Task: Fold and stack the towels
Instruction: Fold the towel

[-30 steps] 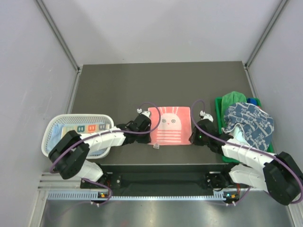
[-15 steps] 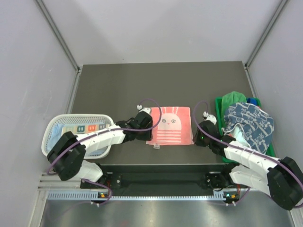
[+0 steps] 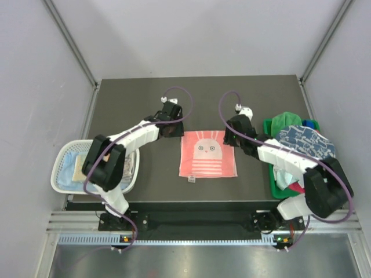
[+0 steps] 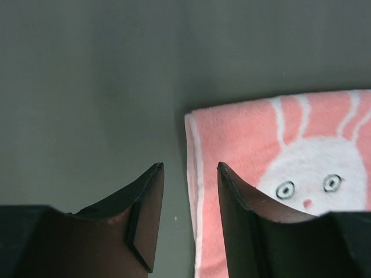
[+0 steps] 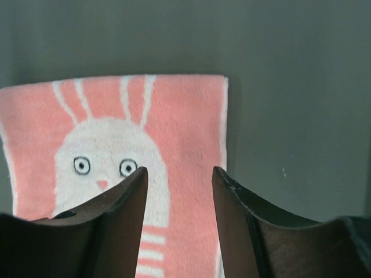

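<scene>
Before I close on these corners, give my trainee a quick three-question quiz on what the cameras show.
1. True or false: the left gripper and the right gripper are both open and empty.
2. Fill in: the pink towel shows a ____ face.
3. Where is the navy patterned towel? A in the white basket; B atop the pile in the green bin; C on the pink towel.
Key: 1 true; 2 rabbit; 3 B.

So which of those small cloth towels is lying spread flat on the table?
The coral pink bunny-face towel, flat on the dark table. The navy patterned towel and green towel lie crumpled in the green plastic bin.
</scene>
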